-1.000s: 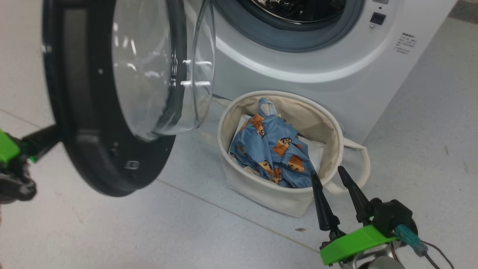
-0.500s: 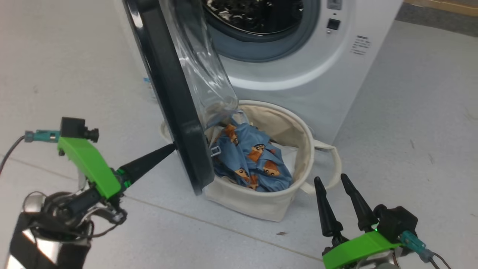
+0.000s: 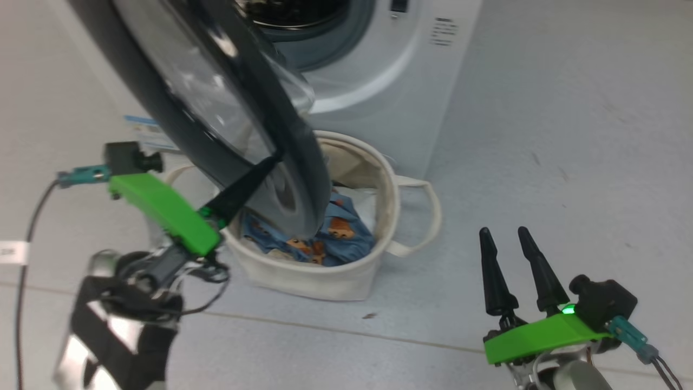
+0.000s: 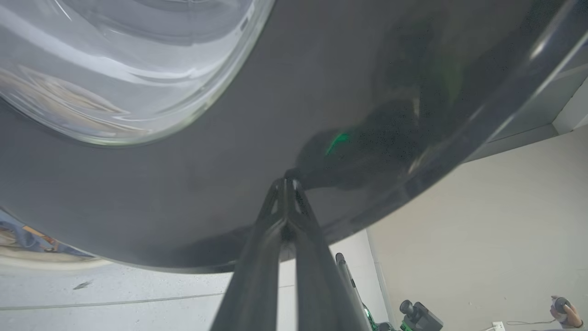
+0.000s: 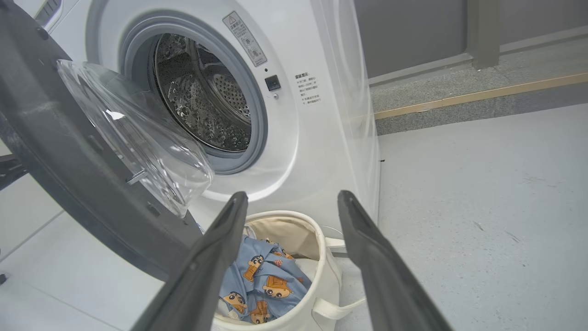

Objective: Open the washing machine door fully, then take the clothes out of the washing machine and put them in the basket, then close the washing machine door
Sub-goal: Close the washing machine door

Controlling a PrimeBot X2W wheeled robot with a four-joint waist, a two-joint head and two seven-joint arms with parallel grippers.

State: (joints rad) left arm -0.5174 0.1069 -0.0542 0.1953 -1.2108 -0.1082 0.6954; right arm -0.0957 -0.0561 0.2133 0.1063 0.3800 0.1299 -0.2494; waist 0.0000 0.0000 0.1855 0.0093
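The step in hand appears to be the last one, closing the door. At the left of the head view, the left gripper [image 3: 270, 161] has its jaws pinched together with nothing between them, making one dark point. That point presses on the outer face of the washing machine door [image 3: 296, 142]. In the left wrist view the tip [image 4: 285, 181] sits on the glossy black rim, beside the clear glass bowl [image 4: 115, 69] but not on it.

The rim is smooth, so the point could skate. The push should stay square to the door's face and follow its swing, turning with the door rather than driving straight ahead. Contact is best kept on the rim near the free edge and off the glass.

The door hangs part-way shut, its lower edge above the cream basket [image 3: 303, 281], which stands just in front of the washing machine [image 3: 379, 97]. The light-blue printed clothes [image 3: 335, 238] lie inside the basket. Whether the door's lower edge clears the basket rim cannot be told, so a slow swing is wise.

In the right wrist view the drum [image 5: 202, 92] looks empty, so nothing should catch in the grey ring. A firm last press is likely needed to latch.

At the far right, the right gripper [image 3: 501, 230] hovers high over the floor, jaws wide and empty, well apart from the door's path.
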